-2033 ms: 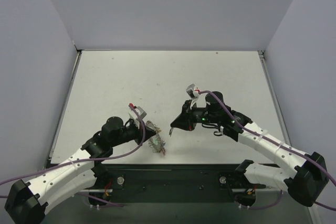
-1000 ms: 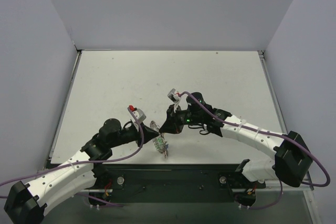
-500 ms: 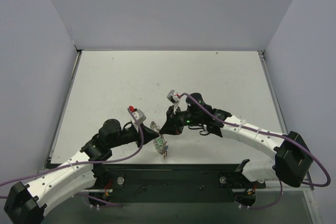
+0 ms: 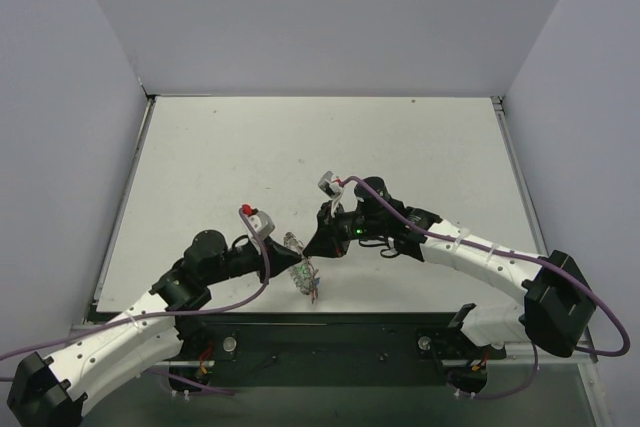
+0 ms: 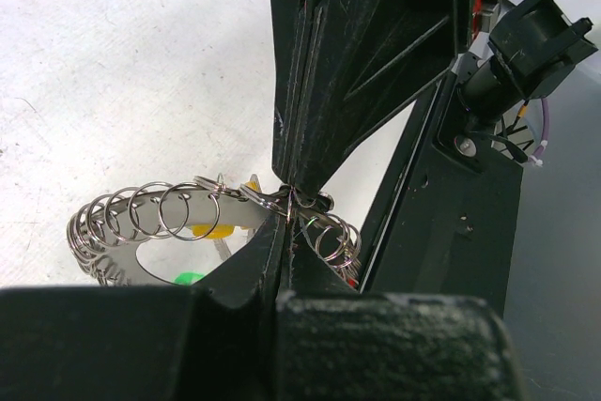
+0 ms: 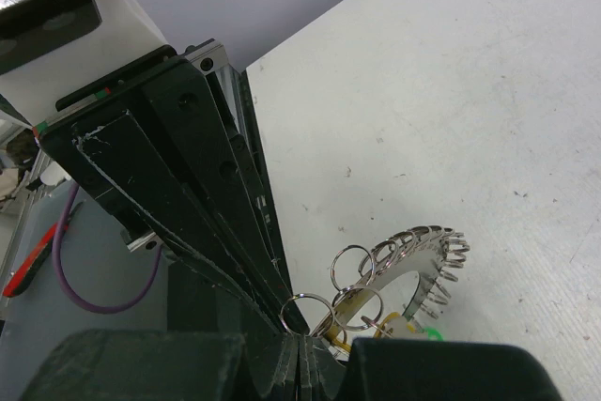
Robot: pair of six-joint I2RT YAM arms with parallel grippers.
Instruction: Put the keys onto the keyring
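Observation:
The keyring [image 4: 303, 274] is a flat silvery ring with several small split rings along its rim, held well above the table near the front edge. My left gripper [image 4: 289, 253] is shut on its edge, as the left wrist view [image 5: 286, 220] shows. My right gripper [image 4: 313, 244] meets it from the right and is shut beside the same rim at a small split ring [image 6: 313, 310]. In the left wrist view the keyring [image 5: 105, 232] has a yellow key head [image 5: 218, 229], a green one [image 5: 190, 278] and a red one [image 5: 350, 280] hanging on it. In the right wrist view the keyring [image 6: 427, 266] shows yellow [image 6: 340, 335] and green [image 6: 433, 332] heads.
The white table [image 4: 320, 157] is walled on the left, back and right. The black base rail [image 4: 330, 332] runs along the front edge, right below the keyring. The left gripper's fingers [image 6: 188, 185] fill the left of the right wrist view.
My right gripper, already shut, moved left from open table to the keyring beside my left gripper. In the last half second both grippers barely moved.

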